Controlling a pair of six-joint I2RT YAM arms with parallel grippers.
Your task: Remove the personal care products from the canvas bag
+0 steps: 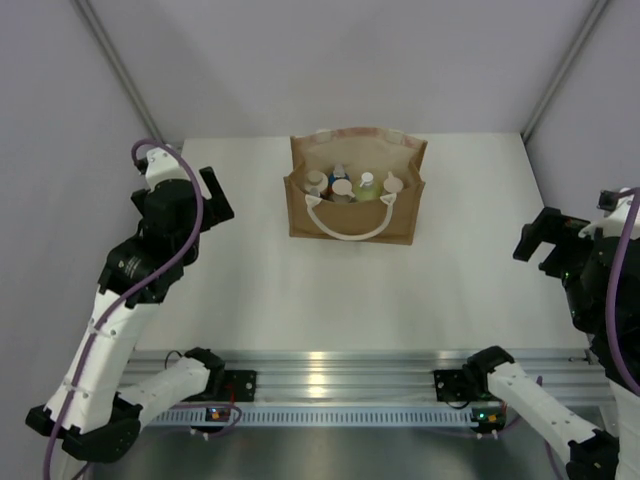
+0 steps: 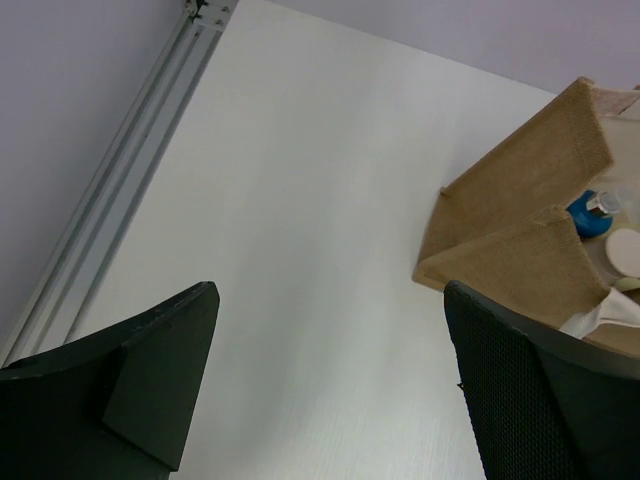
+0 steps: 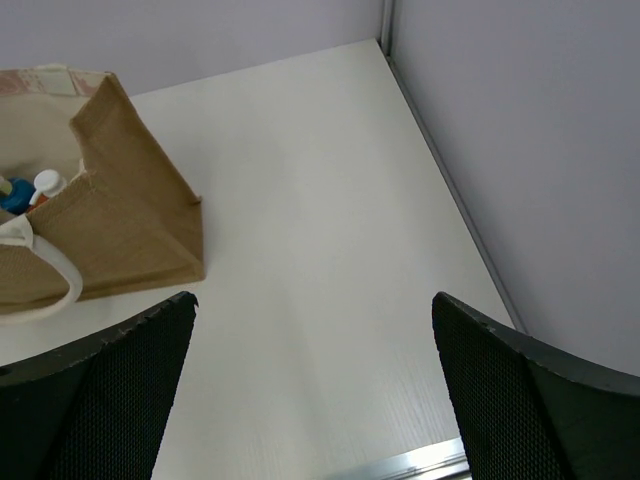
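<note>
bottles (image 1: 345, 187) sit upright inside the canvas bag (image 1: 355, 222), its mouth open for top access; we have the left gripper (image 1: 219, 200) left of the bag and the right gripper (image 1: 534, 236) right of it, fingers spread wide, empty, nothing extracted yet

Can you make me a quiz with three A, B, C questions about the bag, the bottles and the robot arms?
1. Where are the bottles?
A) lying on the table
B) inside the bag
C) held in the jaws

2. What colour are the bag's handles?
A) red
B) black
C) white

3. How are the jaws of the left arm and the right arm?
A) open and empty
B) shut on a bottle
C) shut on a handle

Answers:
1 B, their caps poke up between the bag's walls.
2 C, a white loop hangs down its front.
3 A, each wrist view shows them wide apart with nothing between.
</note>
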